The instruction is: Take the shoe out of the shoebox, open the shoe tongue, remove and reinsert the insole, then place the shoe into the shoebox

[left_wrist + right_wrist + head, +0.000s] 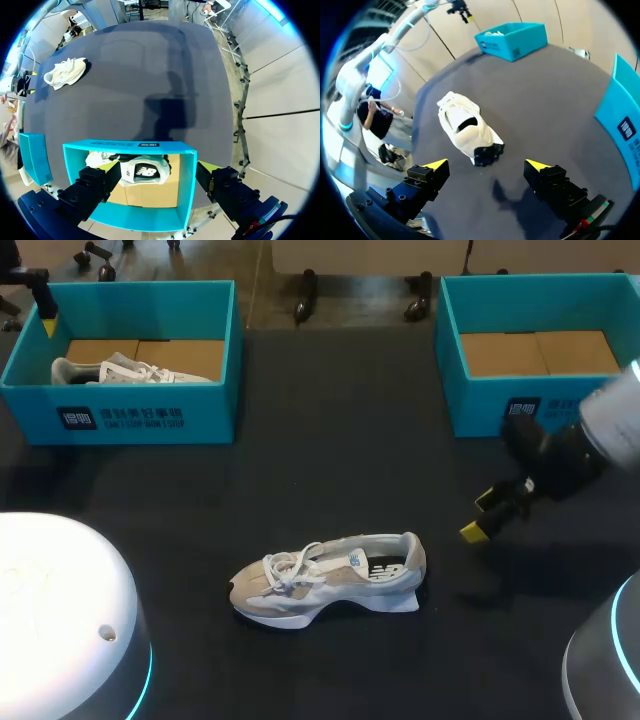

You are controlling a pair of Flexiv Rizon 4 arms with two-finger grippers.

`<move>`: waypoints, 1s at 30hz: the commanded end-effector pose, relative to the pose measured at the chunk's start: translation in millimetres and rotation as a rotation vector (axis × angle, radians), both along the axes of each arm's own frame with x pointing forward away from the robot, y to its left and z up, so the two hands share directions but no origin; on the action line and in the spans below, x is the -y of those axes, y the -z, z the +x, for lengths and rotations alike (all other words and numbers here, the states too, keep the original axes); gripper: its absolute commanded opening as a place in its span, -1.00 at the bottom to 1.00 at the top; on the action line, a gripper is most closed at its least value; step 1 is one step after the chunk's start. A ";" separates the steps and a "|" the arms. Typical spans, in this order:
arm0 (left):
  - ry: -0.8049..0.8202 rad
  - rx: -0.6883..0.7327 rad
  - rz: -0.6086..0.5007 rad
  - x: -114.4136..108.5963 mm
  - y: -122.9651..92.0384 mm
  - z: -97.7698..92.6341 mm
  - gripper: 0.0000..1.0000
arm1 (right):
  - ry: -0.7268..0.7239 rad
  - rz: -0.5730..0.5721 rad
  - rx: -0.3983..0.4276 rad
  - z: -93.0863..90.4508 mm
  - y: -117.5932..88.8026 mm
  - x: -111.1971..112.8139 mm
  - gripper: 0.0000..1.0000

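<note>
We should hold the shoe (pixel 320 590) still with our right fingers (pixel 436 165), apart beside it, while our left fingers (pixel 222 185), apart over the box (pixel 150 418), come lift its tongue (pixel 338 559).

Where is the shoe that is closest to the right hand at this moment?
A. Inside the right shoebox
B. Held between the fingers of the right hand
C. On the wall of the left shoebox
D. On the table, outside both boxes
D: the shoe lies on the dark table, apart from the open right hand, and the right shoebox shows only its cardboard floor.
</note>
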State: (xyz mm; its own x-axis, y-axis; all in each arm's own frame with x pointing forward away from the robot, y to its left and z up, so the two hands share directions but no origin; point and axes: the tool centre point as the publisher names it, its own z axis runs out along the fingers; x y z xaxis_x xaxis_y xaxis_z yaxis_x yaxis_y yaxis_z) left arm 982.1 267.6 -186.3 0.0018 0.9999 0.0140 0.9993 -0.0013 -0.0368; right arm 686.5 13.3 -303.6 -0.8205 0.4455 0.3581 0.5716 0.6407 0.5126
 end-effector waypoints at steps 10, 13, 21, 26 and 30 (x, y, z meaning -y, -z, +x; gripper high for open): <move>0.001 -0.001 0.003 -0.3 -0.7 -0.2 1.00 | 0.145 0.206 0.291 -16.0 6.9 0.4 1.00; 0.001 -0.001 0.003 -0.3 -0.7 -0.2 1.00 | 0.179 0.213 0.359 -15.5 20.1 7.2 1.00; 0.001 -0.001 0.003 -0.3 -0.7 -0.2 1.00 | 0.039 0.330 0.423 -12.5 31.6 13.5 1.00; 0.001 -0.001 0.003 -0.3 -0.7 -0.2 1.00 | 0.005 0.346 0.375 -10.7 32.5 14.5 1.00; 0.001 -0.001 0.003 -0.3 -0.7 -0.2 1.00 | 0.005 0.346 0.375 -10.7 32.5 14.5 1.00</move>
